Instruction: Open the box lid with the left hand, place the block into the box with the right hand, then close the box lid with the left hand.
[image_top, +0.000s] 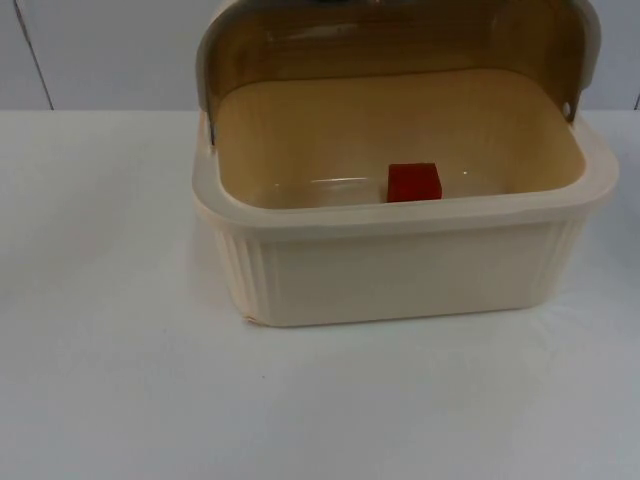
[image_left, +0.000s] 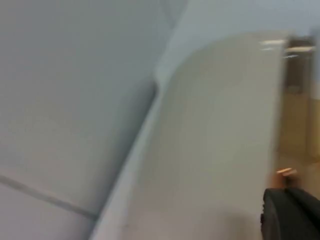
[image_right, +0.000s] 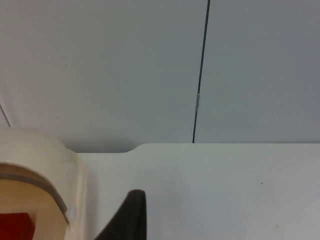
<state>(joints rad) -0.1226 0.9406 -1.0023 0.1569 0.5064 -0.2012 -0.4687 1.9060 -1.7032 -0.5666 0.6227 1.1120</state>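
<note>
The box (image_top: 400, 255) stands on the white worktop (image_top: 120, 380), with its lid (image_top: 390, 45) swung up and back, standing over the rear rim. The red block (image_top: 414, 182) already lies on the box floor, close behind the front wall and a little toward the box's right-hand side as the top camera looks at it. By my reading the first two steps are done and only closing the lid remains.

The left tool (image_left: 292, 217) sits close beside the pale curved lid band at the box's left end; one dark fingertip is seen, and whether it is open or closed I cannot tell. The right tool (image_right: 131, 215) waits just outside the box's right end, over the worktop with the grey wall behind; again one fingertip is seen, so its state cannot be told.

The lid looks like thin, stiff, smooth plastic, tinted brown with a cream border. It is likely light and swings on side pivots, so it should need only a gentle pull. The smooth surface may slip; the cream front edge of the lid, near its left end, seems the best place to hook or pinch
</note>
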